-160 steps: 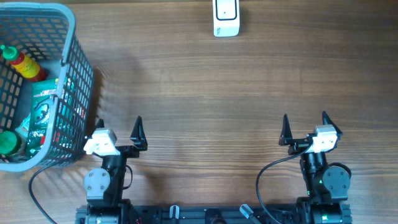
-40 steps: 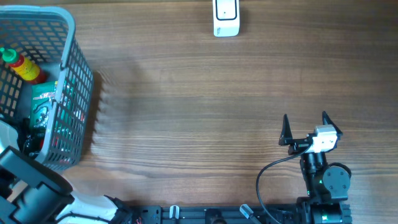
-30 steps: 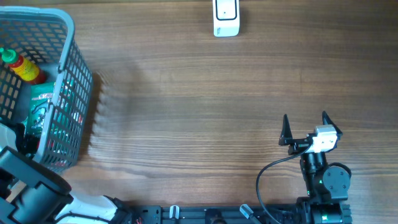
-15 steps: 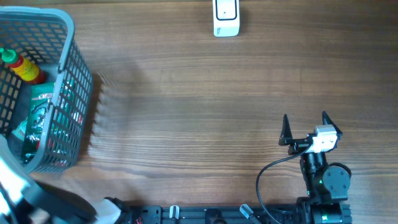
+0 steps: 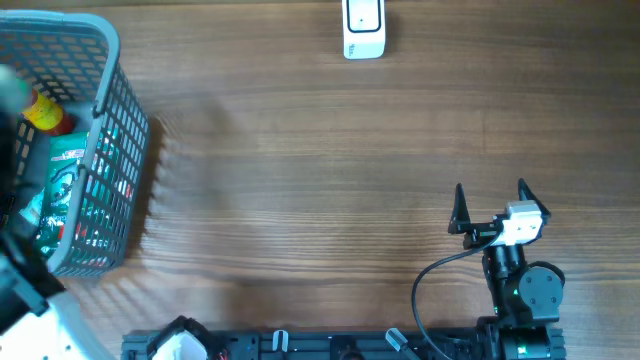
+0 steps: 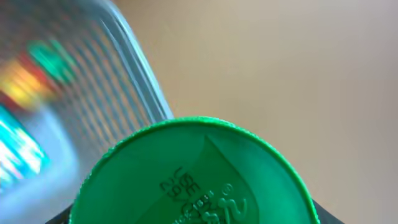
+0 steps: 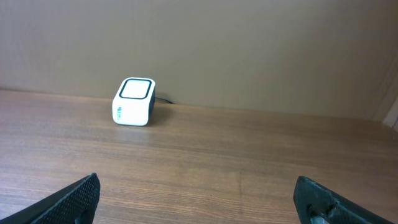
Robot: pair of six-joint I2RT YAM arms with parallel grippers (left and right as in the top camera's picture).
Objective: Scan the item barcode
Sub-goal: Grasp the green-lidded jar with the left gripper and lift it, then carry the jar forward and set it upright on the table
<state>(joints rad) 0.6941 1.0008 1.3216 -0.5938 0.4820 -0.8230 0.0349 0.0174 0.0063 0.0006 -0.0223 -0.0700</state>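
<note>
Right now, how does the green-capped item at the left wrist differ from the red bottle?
The green cap fills the left wrist view, sharp against a blurred basket, so that item seems held close to that camera; the red bottle lies in the basket. Only the cap's embossed top shows; the red bottle shows its side, partly blurred. Shared: both are at the basket, far from the scanner.

Open wooden table (image 5: 300, 150) across the middle, mesh basket (image 5: 115, 150) blocking far left, scanner (image 5: 363, 28) at far edge

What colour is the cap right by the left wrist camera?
Green cap, best in the left wrist view.
</note>
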